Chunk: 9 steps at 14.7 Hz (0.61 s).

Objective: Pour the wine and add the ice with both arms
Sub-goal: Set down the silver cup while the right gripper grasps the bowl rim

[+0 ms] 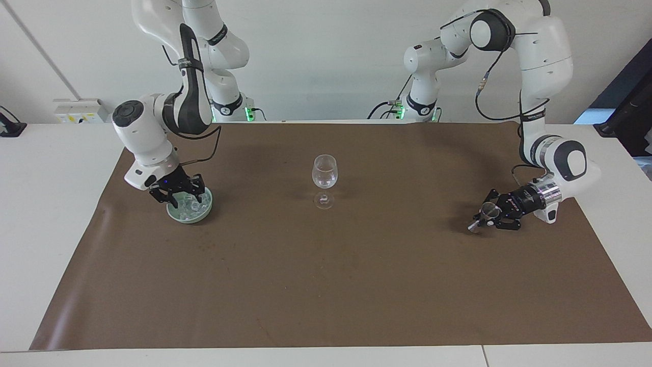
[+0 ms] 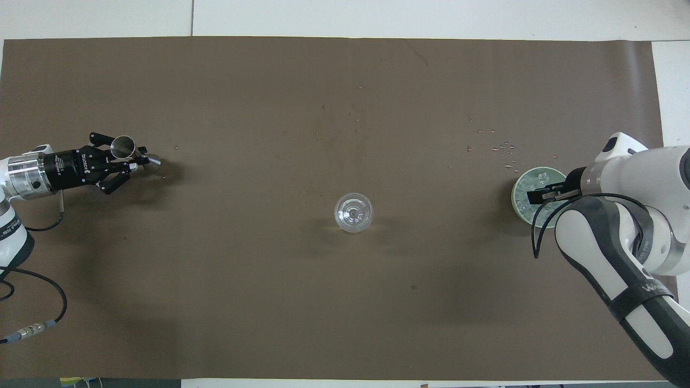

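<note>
The right gripper [image 1: 184, 198] reaches into the pale green round bowl [image 1: 190, 215] of clear ice cubes [image 1: 192, 206], at the stemmed clear wine glass's [image 1: 324, 179] three o'clock overhead; whether it grips cannot be told. The left gripper [image 1: 488, 216], at nine o'clock, clasps a small metal jigger [image 1: 487, 209] low above the brown mat [image 1: 326, 275].

One camera stands high across the tabletop [image 1: 326, 285] and faces the robots. The other looks steeply down from above them. Both share the whole brown mat [image 2: 345, 97].
</note>
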Each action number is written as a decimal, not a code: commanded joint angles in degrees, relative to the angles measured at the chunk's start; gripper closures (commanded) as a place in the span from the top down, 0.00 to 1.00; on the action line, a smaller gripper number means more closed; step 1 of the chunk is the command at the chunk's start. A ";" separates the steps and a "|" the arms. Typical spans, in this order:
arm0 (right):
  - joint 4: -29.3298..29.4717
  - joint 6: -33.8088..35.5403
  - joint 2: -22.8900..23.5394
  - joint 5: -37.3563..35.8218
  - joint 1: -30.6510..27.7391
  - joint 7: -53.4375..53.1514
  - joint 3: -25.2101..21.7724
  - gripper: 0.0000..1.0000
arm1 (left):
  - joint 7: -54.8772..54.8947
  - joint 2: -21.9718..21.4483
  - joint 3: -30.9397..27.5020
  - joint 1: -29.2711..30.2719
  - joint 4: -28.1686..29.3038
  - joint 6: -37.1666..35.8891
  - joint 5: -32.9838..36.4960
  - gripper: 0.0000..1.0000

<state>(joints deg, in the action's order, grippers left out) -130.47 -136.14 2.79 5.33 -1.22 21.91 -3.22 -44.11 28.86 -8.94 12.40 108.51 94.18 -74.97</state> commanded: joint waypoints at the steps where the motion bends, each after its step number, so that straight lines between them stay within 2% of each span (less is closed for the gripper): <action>1: -0.84 -1.14 -0.24 1.00 -0.54 1.48 0.41 0.64 | 3.75 -0.38 0.42 0.79 2.31 -0.85 -0.35 0.00; 3: -1.10 -1.14 -0.41 1.00 -0.54 0.86 0.41 0.63 | 6.83 -0.73 0.42 0.79 3.98 -0.49 -0.44 0.00; 9: -4.17 -4.57 -0.94 1.00 -0.27 0.68 0.41 0.62 | 7.11 -1.09 0.42 0.79 5.22 0.30 -0.44 0.00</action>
<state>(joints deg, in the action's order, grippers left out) -132.65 -139.03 2.89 5.46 -1.16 22.04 -3.17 -37.96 28.86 -8.94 12.45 112.40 94.23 -74.97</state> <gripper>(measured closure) 0.379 0.789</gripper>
